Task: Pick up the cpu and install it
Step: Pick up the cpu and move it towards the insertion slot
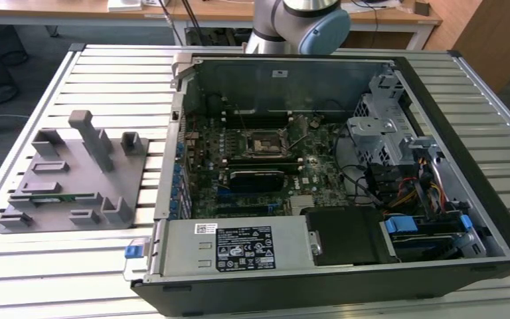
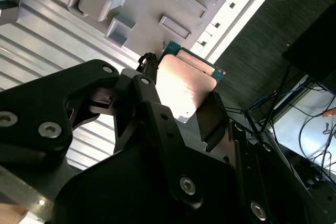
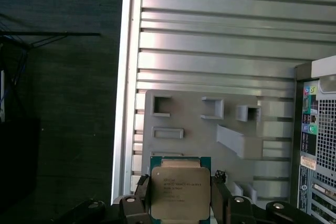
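Observation:
The cpu (image 3: 180,192), a small square chip with a pale metal top and a green rim, sits between the black fingers (image 3: 140,199) of my gripper (image 3: 180,205), which is shut on it. In the second wrist view the cpu (image 2: 185,85) glints between the same fingers (image 2: 148,94), held well above the grey plastic fixture (image 2: 147,3). The fixture (image 3: 210,135) lies on the slatted table below. In the exterior view the open computer case shows the socket frame (image 1: 262,141) on the motherboard.
The grey fixture (image 1: 74,179) with its upright posts lies on the exterior view's left, holding a thin green memory stick (image 1: 60,197). The black case (image 1: 344,173) has tall walls, a drive cage and cables. The arm's base (image 1: 295,23) stands behind the case. The table edge (image 3: 126,103) borders dark floor.

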Tool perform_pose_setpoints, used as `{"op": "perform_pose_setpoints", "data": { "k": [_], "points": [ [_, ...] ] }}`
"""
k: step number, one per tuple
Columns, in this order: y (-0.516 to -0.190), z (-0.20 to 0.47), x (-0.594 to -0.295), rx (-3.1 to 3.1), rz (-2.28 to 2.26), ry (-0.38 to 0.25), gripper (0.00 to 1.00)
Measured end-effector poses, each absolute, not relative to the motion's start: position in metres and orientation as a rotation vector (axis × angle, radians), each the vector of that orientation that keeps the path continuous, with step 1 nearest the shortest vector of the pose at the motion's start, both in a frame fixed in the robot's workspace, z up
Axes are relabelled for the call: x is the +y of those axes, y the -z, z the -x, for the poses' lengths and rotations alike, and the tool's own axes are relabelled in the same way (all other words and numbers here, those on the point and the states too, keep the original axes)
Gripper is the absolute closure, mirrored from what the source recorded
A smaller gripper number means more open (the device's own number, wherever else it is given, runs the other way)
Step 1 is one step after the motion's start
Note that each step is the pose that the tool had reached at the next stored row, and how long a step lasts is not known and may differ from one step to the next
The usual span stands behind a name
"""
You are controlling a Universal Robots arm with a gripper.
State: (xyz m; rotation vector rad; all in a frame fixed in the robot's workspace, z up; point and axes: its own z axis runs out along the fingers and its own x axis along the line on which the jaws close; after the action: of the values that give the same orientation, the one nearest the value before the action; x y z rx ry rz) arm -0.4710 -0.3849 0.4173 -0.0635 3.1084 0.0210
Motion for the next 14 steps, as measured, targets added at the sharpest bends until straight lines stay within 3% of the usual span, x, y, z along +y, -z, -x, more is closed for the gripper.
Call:
{"op": "perform_pose_setpoints", "data": {
  "k": [14],
  "points": [
    [-0.417,0.457,-0.385,3.108,0.064,-0.021,0.46]
  ]
}}
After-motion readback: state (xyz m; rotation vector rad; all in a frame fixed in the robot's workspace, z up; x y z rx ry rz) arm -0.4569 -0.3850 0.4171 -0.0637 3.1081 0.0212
